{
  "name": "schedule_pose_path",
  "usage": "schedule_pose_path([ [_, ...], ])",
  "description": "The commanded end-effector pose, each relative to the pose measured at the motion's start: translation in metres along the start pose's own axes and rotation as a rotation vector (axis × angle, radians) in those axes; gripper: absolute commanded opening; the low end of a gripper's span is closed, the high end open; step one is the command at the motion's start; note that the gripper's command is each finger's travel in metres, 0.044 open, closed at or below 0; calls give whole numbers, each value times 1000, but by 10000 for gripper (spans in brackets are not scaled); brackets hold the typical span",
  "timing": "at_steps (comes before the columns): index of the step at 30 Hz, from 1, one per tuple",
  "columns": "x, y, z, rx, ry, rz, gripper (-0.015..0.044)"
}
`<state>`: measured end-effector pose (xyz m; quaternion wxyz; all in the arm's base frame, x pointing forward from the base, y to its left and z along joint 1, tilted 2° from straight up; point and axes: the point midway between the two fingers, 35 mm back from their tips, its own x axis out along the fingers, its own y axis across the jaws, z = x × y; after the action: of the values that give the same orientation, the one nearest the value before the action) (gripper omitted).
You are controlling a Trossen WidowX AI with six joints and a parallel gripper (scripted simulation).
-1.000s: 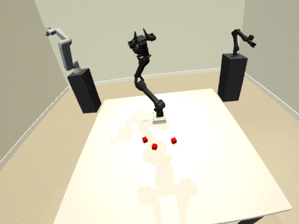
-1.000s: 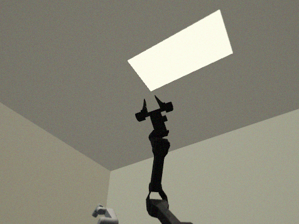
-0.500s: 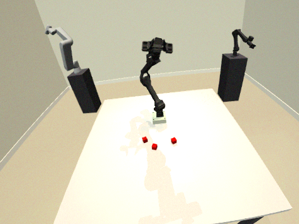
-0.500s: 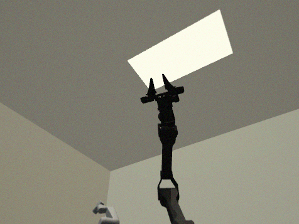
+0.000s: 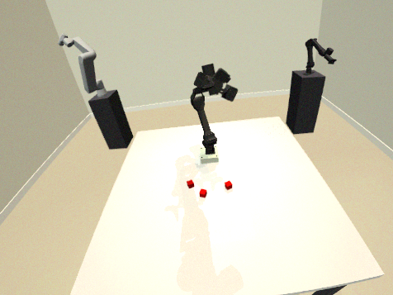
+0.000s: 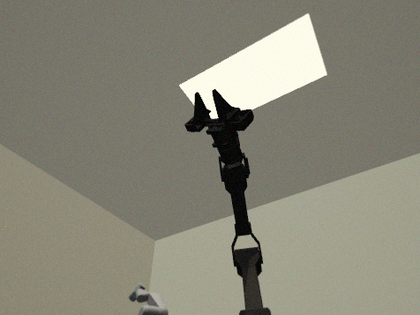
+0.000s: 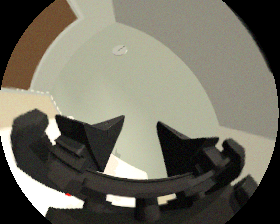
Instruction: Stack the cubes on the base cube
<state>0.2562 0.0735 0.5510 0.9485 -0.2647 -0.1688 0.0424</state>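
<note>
Three red cubes lie apart on the white table [image 5: 272,227] in front of the arm's base: a left cube [image 5: 190,183], a middle cube [image 5: 203,192] a little nearer the camera, and a right cube [image 5: 229,185]. None is stacked; the frames do not show which is the fixed base cube. My gripper [image 6: 206,91] [image 7: 140,121] is open and empty, raised high above the table and far from the cubes. The wrist view looks mostly at the walls, with only a sliver of red at its lower left edge.
My arm's pale base plate [image 5: 210,159] sits on the table behind the cubes. Beyond the table stand a grey arm [image 5: 87,71] on a dark pedestal [image 5: 111,121] at left and a black arm [image 5: 310,54] on another pedestal [image 5: 305,103] at right. The arm's shadow crosses the table.
</note>
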Motion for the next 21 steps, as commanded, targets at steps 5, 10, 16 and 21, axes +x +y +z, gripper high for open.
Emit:
schedule_pose_path([
  [5,28,23,-81,-119,262,90,265],
  [10,34,32,-134,-168,430,149,265],
  [16,31,38,-198,-202,632,223,265],
  [21,20,40,-249,-210,799,290,265],
])
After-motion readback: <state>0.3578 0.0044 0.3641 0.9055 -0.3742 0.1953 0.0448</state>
